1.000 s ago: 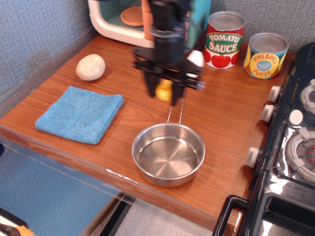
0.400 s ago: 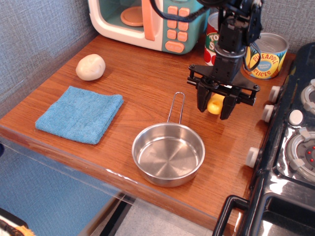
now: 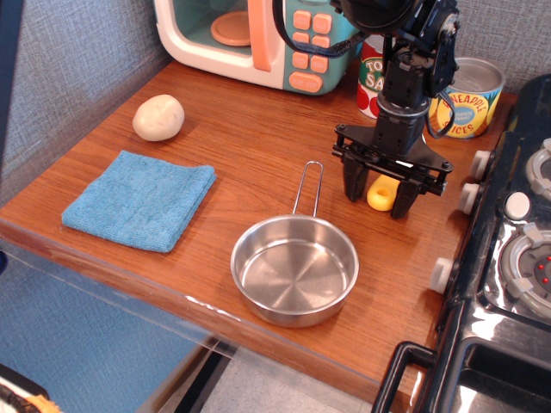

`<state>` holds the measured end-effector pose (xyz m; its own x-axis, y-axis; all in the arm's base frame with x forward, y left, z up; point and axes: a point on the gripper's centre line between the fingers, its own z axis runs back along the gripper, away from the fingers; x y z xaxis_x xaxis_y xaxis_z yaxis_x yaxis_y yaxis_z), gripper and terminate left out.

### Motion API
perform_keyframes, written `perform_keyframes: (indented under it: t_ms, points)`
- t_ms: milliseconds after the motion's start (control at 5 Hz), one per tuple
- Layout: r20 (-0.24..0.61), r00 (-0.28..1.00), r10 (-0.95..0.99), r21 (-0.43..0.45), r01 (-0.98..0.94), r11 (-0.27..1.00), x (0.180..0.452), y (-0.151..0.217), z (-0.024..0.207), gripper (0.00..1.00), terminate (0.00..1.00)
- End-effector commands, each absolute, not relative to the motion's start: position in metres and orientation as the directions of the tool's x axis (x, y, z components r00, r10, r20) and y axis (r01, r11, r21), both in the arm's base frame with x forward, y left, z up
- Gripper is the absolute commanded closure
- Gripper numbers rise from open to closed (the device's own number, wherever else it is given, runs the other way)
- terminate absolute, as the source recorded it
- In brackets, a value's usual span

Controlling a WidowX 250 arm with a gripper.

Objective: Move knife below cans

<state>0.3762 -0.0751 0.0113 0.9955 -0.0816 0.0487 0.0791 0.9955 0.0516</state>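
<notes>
Right of centre, our gripper [image 3: 380, 193] straddles the knife [image 3: 382, 193], grasp unclear; light, stiff, slick plastic; take its chunky handle.

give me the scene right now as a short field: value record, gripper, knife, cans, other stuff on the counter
gripper: pointing down, low over the counter, jaws either side of the knife's yellow handle; grip or release unclear
knife: only the yellow handle shows; blade hidden
cans: tomato sauce can and pineapple slices can upright at the back, partly hidden by the arm
knife vs cans: nearer the camera than both cans
steel pan: empty, handle pointing back
blue cloth: folded, left
white roundish object: behind the cloth
toy microwave: back
stove: right edge
</notes>
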Motion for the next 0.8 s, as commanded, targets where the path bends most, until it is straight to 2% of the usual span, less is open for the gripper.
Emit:
perform_keyframes:
  t_ms: [0,200,400,600]
  points:
    - [0.166,0.981,-0.097,0.019,0.095,0.995,0.375,-0.079,0.061,0.0,0.0]
    - [0.232,0.97,-0.076,-0.022,0.084,0.996,0.37,-0.076,0.094,0.0,0.0]
    - [0.224,0.974,-0.043,-0.065,0.059,0.996,0.354,-0.059,0.123,0.0,0.0]
    - [0.195,0.981,-0.01,-0.051,0.02,0.998,0.326,-0.028,0.125,0.0,0.0]
